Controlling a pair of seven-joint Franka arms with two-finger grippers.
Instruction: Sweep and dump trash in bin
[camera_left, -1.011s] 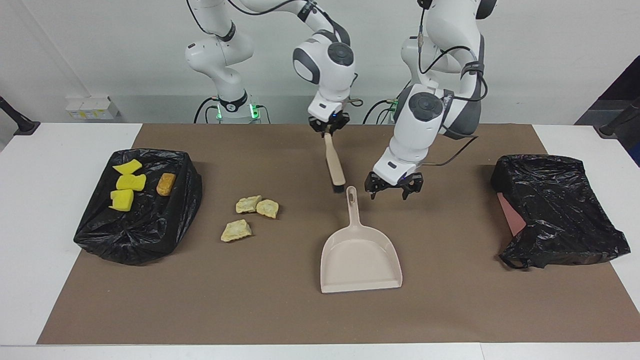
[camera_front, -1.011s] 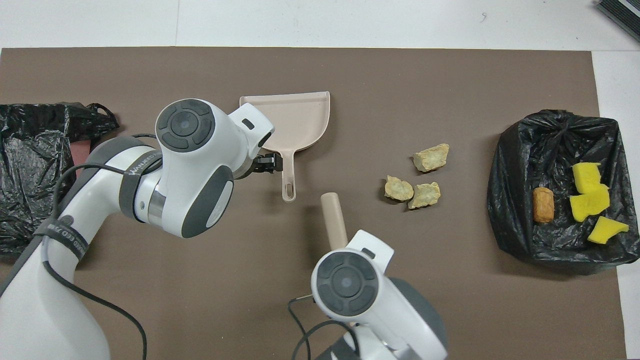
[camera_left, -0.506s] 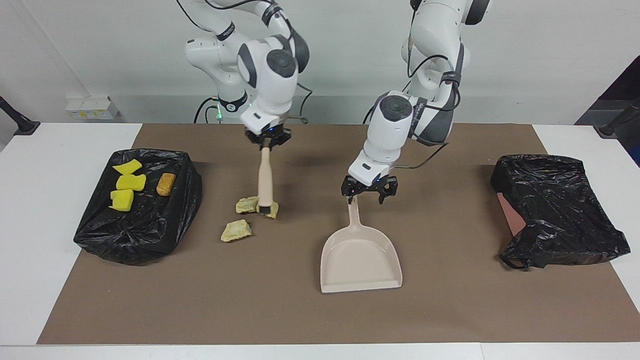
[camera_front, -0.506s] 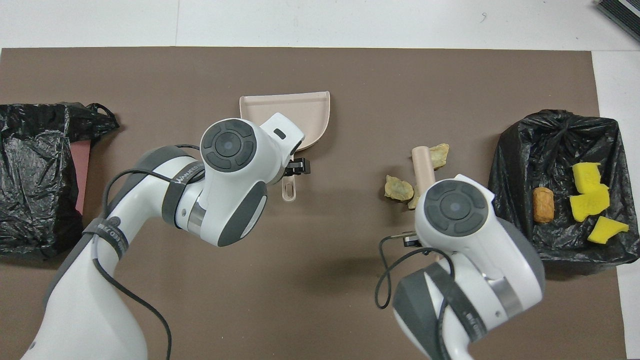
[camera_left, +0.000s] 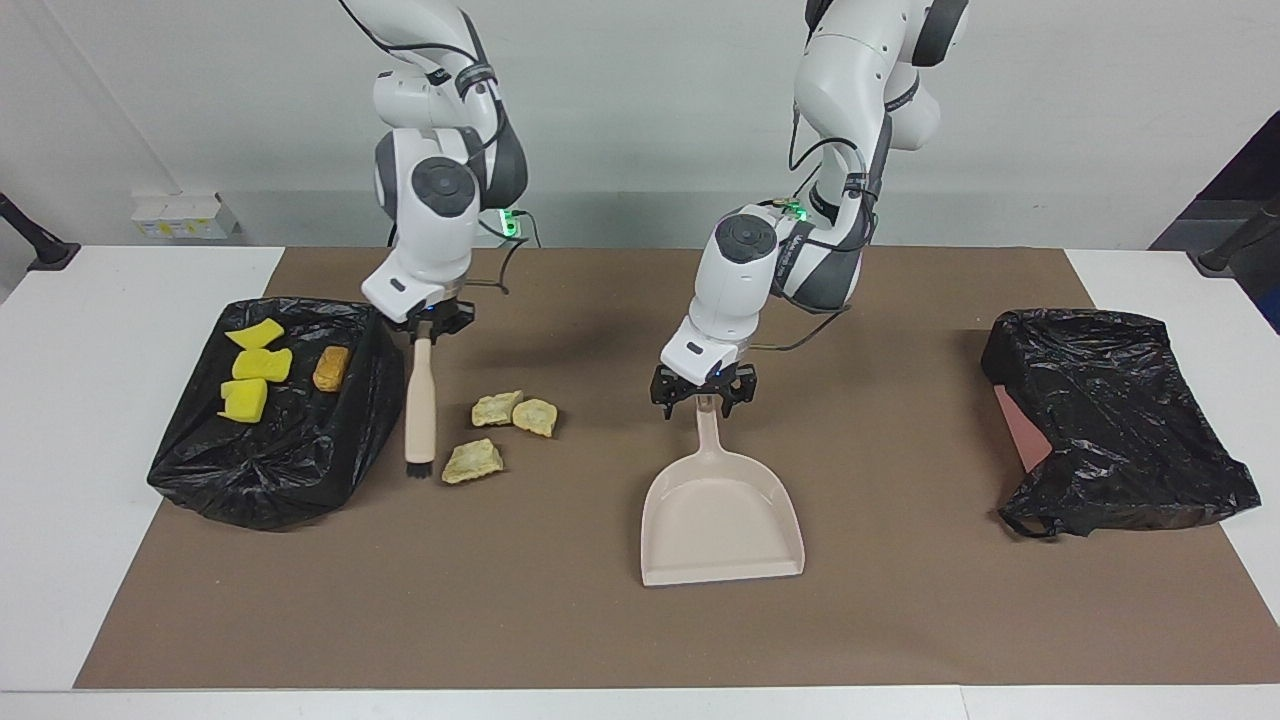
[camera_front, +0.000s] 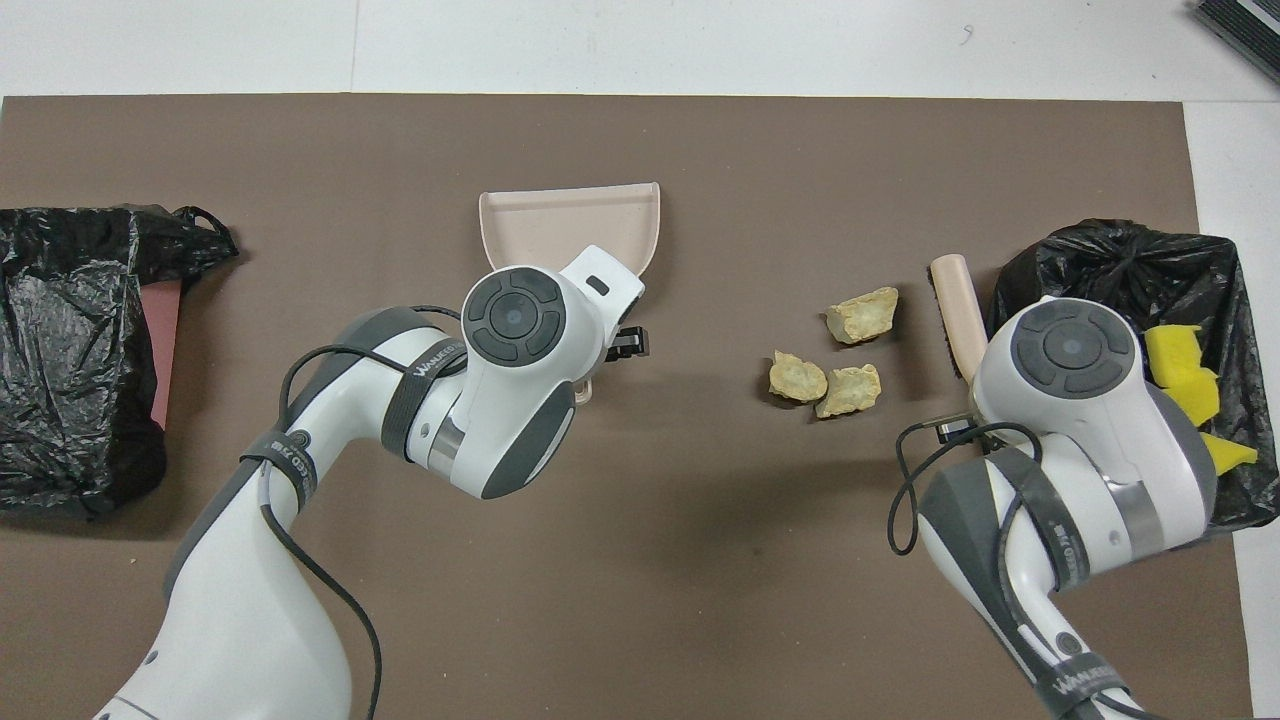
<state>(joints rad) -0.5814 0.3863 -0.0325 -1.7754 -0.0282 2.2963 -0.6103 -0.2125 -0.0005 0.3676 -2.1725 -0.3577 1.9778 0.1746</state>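
The right tool is clamping the top of a beige brush with dark bristles, which is hanging upright beside a black-bagged bin, its bristles close beside one pale tan crumbly chunk. Two more tan chunks are lying nearer the robots.

The left tool is hanging with its jaws spread on either side of the handle of the beige plastic dustpan, not gripping it.

The facing view is showing three yellow spongy chunks and an orange-brown one on the bin; overhead, the right arm is covering the orange-brown one and the left arm the dustpan handle.

A second crumpled black bag is lying at the left arm's end of the brown-matted table.
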